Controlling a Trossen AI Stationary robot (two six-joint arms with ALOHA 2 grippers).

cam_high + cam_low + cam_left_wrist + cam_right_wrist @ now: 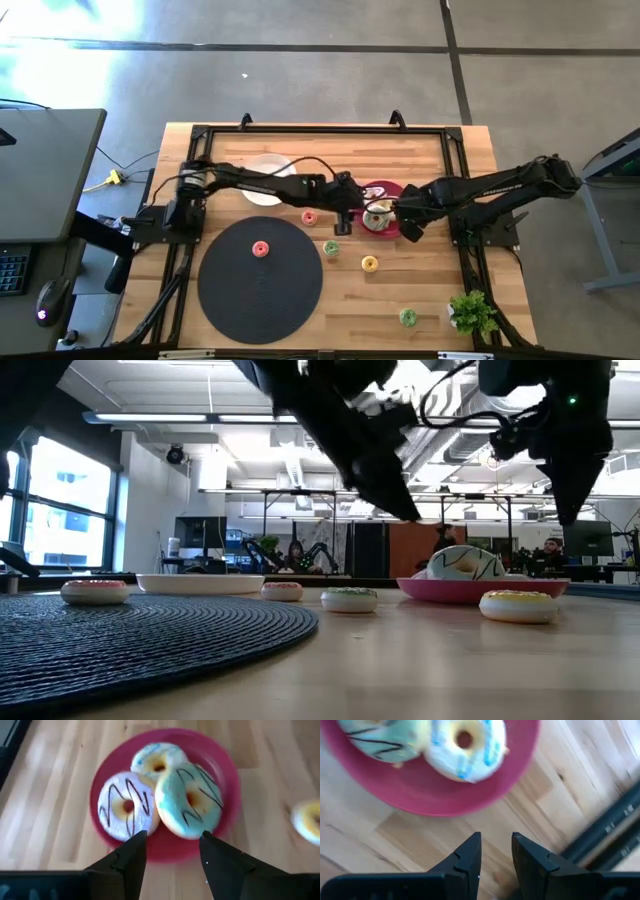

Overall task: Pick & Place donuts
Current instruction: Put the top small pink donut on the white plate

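Pale-iced donuts (165, 790) on the red plate (227, 780) look light and soft; both empty grippers (172, 852) (496, 852), fingers parted, should pinch across a ring.

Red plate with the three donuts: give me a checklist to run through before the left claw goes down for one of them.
1. Left claw open and empty: ok, nothing sits between its fingers.
2. Target in line: ok, the green-iced donut lies just ahead of the left claw, on the red plate.
3. Target free to lift: not ok, it leans on the white-iced donut and the blue-striped donut.
4. Right claw out of the way: cannot tell, it hovers by the plate's other side, open and empty.
5. Drop spot free: ok, the black round mat holds only one small donut.
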